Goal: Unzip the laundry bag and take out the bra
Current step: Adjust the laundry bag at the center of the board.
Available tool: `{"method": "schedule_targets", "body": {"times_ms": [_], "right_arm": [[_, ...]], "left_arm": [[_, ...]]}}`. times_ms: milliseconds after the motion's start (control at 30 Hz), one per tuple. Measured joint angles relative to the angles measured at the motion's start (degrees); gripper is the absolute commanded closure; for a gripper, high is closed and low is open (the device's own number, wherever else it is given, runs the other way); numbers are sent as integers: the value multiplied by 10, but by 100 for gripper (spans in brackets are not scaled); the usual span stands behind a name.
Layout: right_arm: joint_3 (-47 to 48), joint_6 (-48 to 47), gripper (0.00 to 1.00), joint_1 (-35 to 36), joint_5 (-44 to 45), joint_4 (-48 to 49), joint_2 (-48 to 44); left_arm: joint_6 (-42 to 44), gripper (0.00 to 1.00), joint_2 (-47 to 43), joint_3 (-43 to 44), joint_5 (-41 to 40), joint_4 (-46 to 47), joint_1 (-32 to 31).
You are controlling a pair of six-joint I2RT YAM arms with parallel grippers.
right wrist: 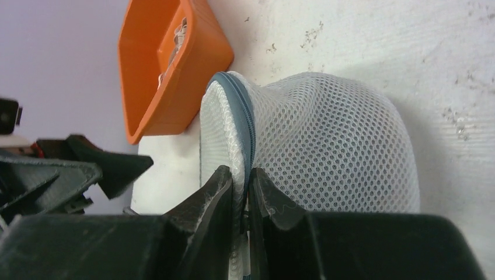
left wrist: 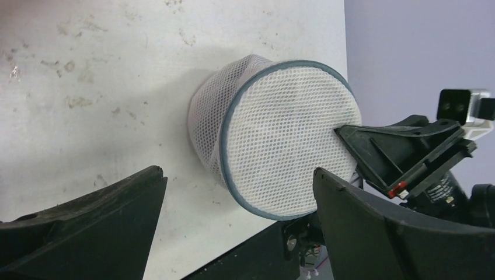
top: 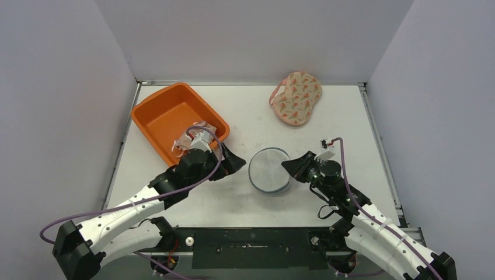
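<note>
White counter (top: 245, 116) carries the mesh laundry bag (top: 269, 170) near its middle. We judge it light, soft and collapsible; grip the stiffer zipper rim (right wrist: 245, 116). Our right hand (right wrist: 240, 175) pinches that rim shut; our left hand (left wrist: 237, 175) stands wide, just beside the bag.

The laundry bag (top: 269, 170) is white honeycomb mesh edged with a grey-blue zip band, on a white table (top: 245, 119) flecked with faint brownish smudges. Behind the bag to the left is a plain bright orange tub (top: 166, 116), and behind it slightly to the right is a padded cloth (top: 296, 98), peach-beige with a scattered print of small orange-red and green shapes. On either side of the bag, the left gripper (top: 233, 161) and right gripper (top: 287, 166) are black, on white arms (top: 117, 213) trailing purple cables (top: 343, 166).
</note>
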Motion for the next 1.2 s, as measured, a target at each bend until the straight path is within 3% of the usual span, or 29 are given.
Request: {"method": "schedule_targets", "body": {"times_ms": [133,267,433,700,967,1067,1200], "right_arm": [[-21,79,95,52,80,5,-5],[-46,152,95,119,168,16,-19],[-63,233,95,196,276,25,-17],[-63,317,95,307,408,36,36],[-63,358,95,341,458,36,62],[-63,358,95,344,465,35,52],[-63,341,94,345,466,30,31]], "left_arm": [[-61,4,-59,-23,-73,-37,-49],[-113,4,-102,-61,-146,-18,-145],[-163,4,-57,-93,-196,18,-225],[-219,4,24,-75,-259,30,-288],[-265,0,52,-53,-306,32,-315],[-271,12,55,-53,-314,34,-314],[-261,15,70,-53,-314,66,-313]]}}
